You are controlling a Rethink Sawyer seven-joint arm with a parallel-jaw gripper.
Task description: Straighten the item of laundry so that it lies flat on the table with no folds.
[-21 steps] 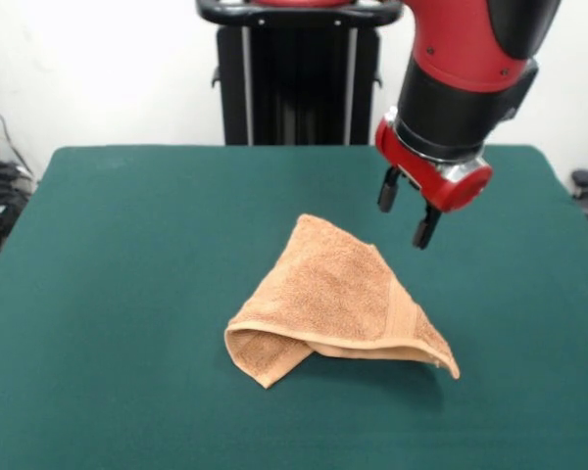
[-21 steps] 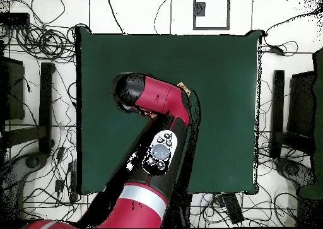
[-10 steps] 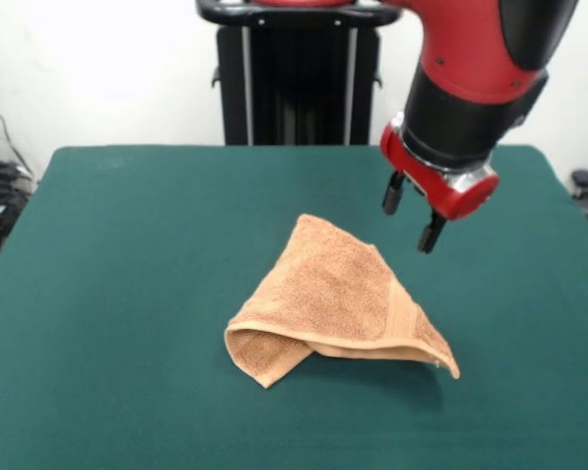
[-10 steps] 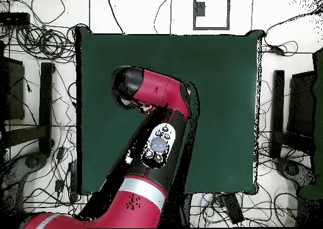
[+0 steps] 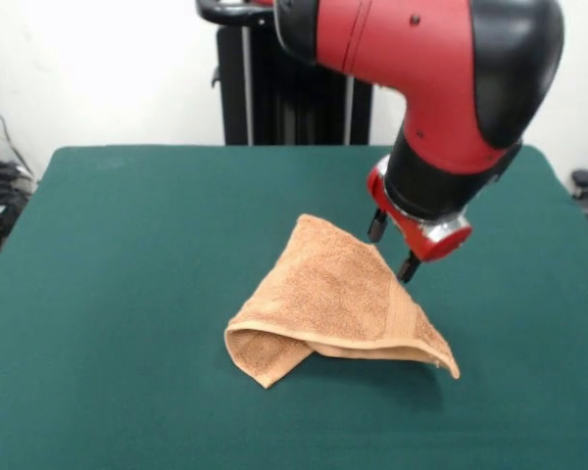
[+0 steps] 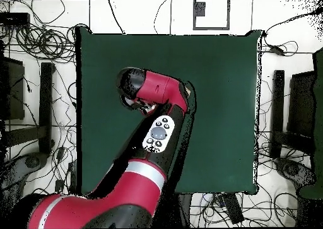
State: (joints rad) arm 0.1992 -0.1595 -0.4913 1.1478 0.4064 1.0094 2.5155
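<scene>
One towel (image 5: 330, 305) on the table (image 5: 127, 255), folded over itself into a rough triangle, sitting a little right of centre in the front view. Peak points toward the far side; a long hemmed edge runs along the near side to a pointed corner at the right that seems to lift slightly off the cloth top. Left near corner shows a doubled-under pocket of fabric.

Gripper (image 5: 392, 247) hangs just off the towel's upper right slope, fingers spread apart with a clear gap, gripping nothing. Tips are close above the fabric edge; contact cannot be confirmed from this angle.

Step in hand, as judged: the approach for a first grasp. Nothing is unfolded yet, so the task is at its start.

Next move probably calls for coming down onto the top layer only, near the peak or the right slope, pinching that single ply and drawing it away from the fold. Catching both layers would merely drag the whole bundle across the felt.

Materials: orange-tan terry, looped and nubby, soft and limp (should drape and slump when lifted). A smoother woven band runs parallel to the right hem. Table top is dark green, matte, felt-like; likely some friction against the terry.

Overhead view: the arm (image 6: 154, 138) covers the towel almost wholly, so the fold layout is unreadable there.
</scene>
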